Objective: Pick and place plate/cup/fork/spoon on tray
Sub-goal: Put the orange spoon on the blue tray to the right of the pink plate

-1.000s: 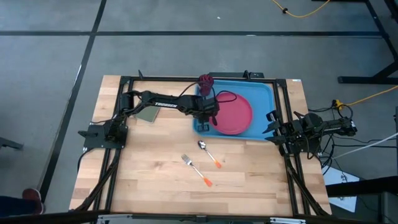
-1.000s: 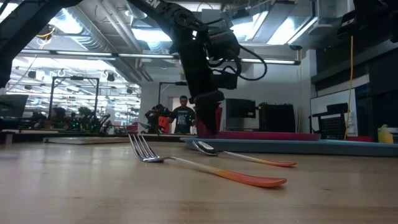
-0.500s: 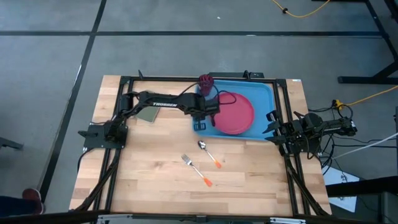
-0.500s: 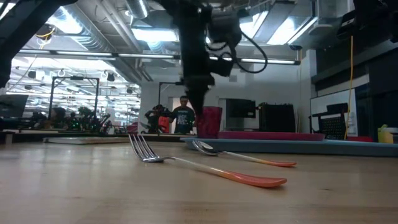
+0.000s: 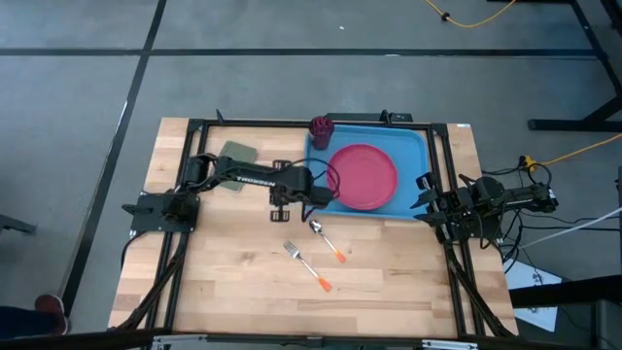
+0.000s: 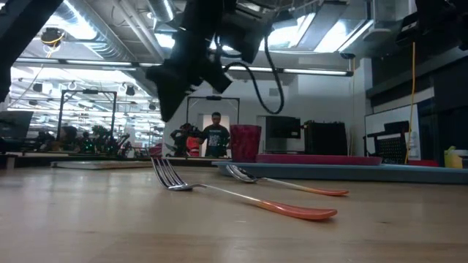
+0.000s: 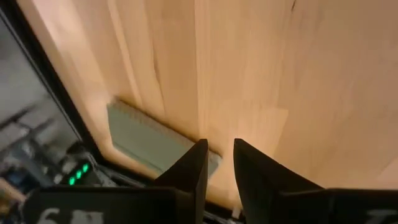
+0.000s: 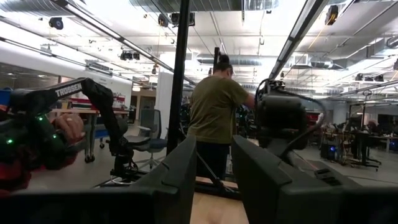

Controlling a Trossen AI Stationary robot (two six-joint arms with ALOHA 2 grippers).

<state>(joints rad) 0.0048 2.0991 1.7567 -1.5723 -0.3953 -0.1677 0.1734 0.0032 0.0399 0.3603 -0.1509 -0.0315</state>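
Observation:
The red cup [image 5: 322, 127] stands upright in the far left corner of the light-blue tray [image 5: 414, 146]. The pink plate [image 5: 362, 177] lies flat on the tray beside it. The spoon [image 5: 327, 239] and the fork [image 5: 306, 264] lie flat on the wood in front of the tray. They also show in the low view, the fork [image 6: 219, 191] nearer than the spoon [image 6: 278, 183]. My left gripper [image 5: 282, 204] hangs above bare table just left of the tray, open by a narrow gap [image 7: 217, 152] and empty. My right gripper [image 5: 422, 192] waits at the table's right edge, open.
An olive-green pad [image 5: 236, 156] lies at the far left of the table and shows in the left wrist view [image 7: 155, 140]. Black frame rails run along the table's left, right and far sides. A person stands in the room beyond the table [image 6: 216, 139].
My left gripper has come away from the cup, risen, and gone toward the table's left and near edge. It has left the tray and now hangs over bare wood. The cup has stayed upright in the tray's corner.

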